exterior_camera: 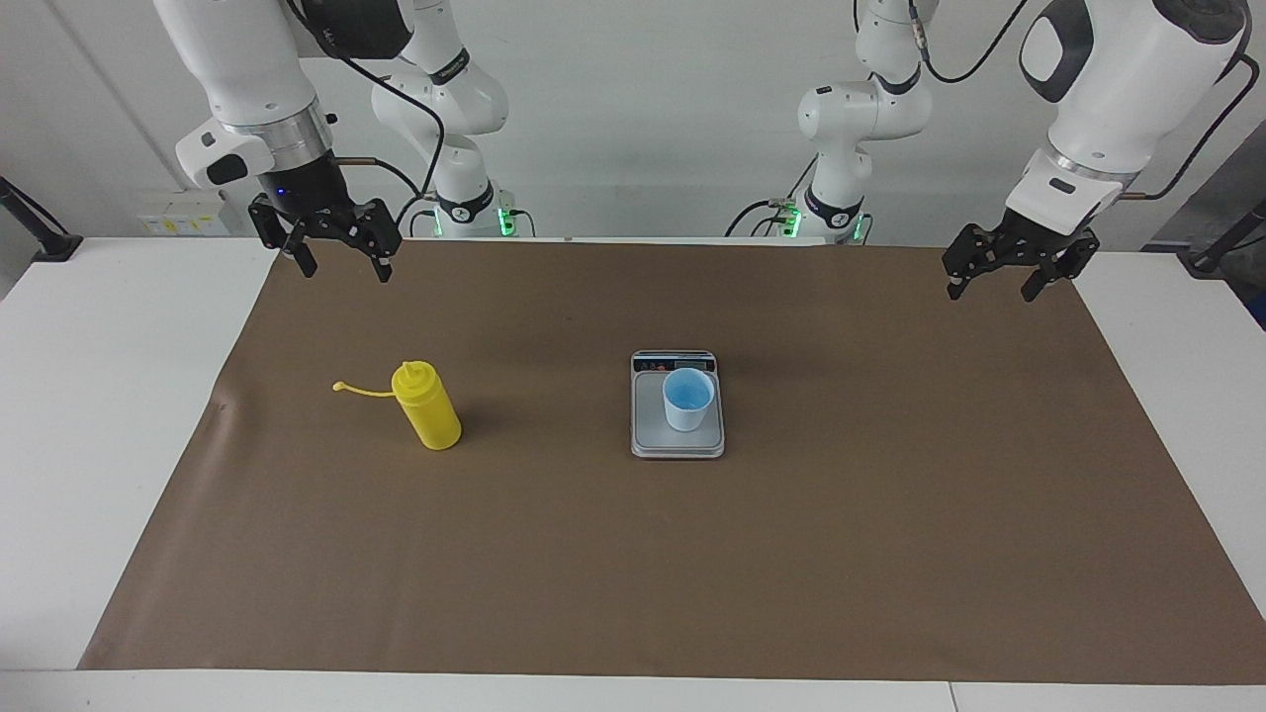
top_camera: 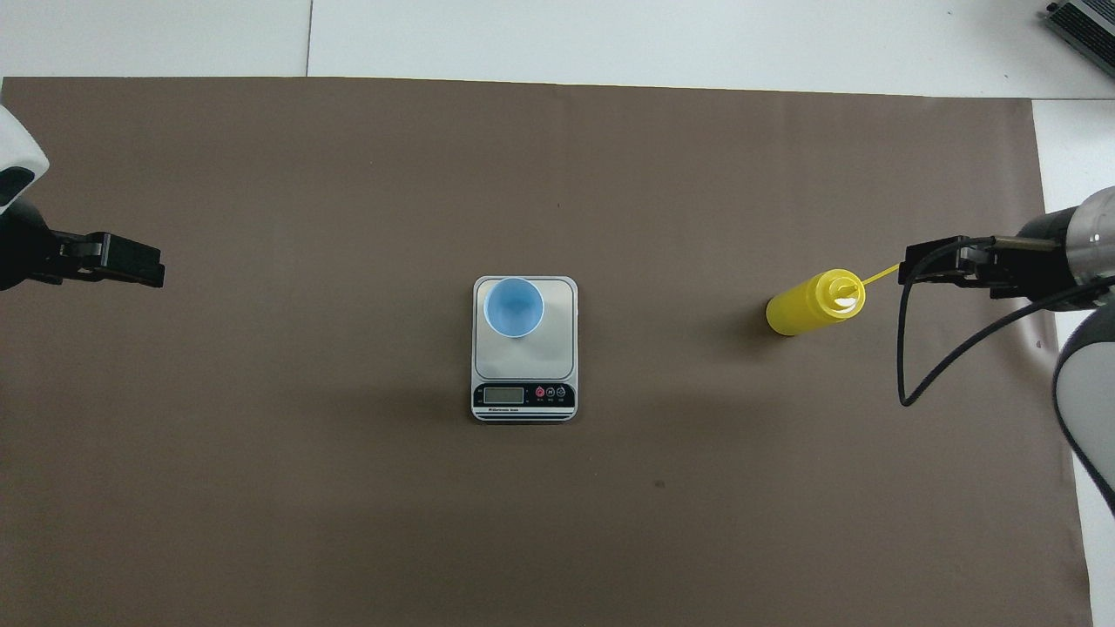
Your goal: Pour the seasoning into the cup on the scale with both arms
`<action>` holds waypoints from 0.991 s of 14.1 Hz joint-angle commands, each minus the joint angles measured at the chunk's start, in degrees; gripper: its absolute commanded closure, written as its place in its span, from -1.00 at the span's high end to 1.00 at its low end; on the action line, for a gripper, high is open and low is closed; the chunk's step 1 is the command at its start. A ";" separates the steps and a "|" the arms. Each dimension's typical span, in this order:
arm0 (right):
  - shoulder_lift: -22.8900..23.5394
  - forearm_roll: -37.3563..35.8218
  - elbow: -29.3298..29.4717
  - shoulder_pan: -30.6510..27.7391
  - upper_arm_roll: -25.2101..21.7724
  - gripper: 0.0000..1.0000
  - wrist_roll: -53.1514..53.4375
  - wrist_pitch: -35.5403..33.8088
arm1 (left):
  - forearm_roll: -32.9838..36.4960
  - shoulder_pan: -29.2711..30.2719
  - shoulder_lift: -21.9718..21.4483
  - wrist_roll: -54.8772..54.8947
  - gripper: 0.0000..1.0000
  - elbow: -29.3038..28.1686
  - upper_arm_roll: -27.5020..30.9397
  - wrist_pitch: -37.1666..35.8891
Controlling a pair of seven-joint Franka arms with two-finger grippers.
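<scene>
The yellow seasoning bottle [exterior_camera: 427, 405] stands upright on the brown mat toward the right arm's end, its cap strap hanging out to the side; it also shows in the overhead view [top_camera: 814, 303]. The light blue cup [exterior_camera: 687, 398] stands on the silver-grey scale [exterior_camera: 678, 443] at the middle of the mat, on the part of the plate away from the display; the overhead view shows the cup [top_camera: 514, 306] and the scale [top_camera: 562, 348]. My right gripper [exterior_camera: 343, 265] hangs open and empty in the air over the mat at its own end [top_camera: 928, 264]. My left gripper [exterior_camera: 994, 287] hangs open and empty over the mat at the left arm's end [top_camera: 139, 266].
The brown mat [exterior_camera: 890, 514] covers most of the white table [exterior_camera: 89, 396]. A black cable loop [top_camera: 906, 383] hangs from the right arm. A grey device [top_camera: 1084, 22] lies at the table's corner farthest from the robots at the right arm's end.
</scene>
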 commanded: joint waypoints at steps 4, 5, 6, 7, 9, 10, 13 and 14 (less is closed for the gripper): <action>1.55 -1.31 0.72 -0.31 1.05 1.00 -1.06 -5.57 | -0.82 0.89 -1.55 -0.14 1.00 -1.35 -0.40 -0.47; 1.03 -1.22 0.18 -0.31 1.05 1.00 -1.06 -5.49 | -0.82 0.89 -1.55 -0.14 1.00 -1.35 -0.40 -0.47; 1.02 -1.39 0.17 -0.23 1.40 1.00 -0.97 -5.49 | -0.82 0.89 -1.55 -0.14 1.00 -1.35 -0.40 -0.47; 1.02 -1.92 0.17 0.73 1.49 1.00 -0.97 -5.31 | -0.82 0.89 -1.55 -0.14 1.00 -1.35 -0.40 -0.47; 1.19 -3.94 0.52 1.88 1.57 1.00 -1.06 -4.70 | -0.82 0.89 -1.55 -0.14 1.00 -1.35 -0.40 -0.47; 1.28 -3.86 0.52 2.14 1.57 1.00 -1.06 -4.09 | -0.82 0.89 -1.55 -0.14 1.00 -1.35 -0.40 -0.47; 0.93 -2.98 -0.26 1.18 1.49 1.00 -1.15 -4.43 | -0.82 0.89 -1.55 -0.14 1.00 -1.35 -0.40 -0.47; 0.93 -2.89 -0.35 1.27 1.49 1.00 -1.06 -4.43 | -0.82 0.89 -1.55 -0.14 1.00 -1.35 -0.40 -0.47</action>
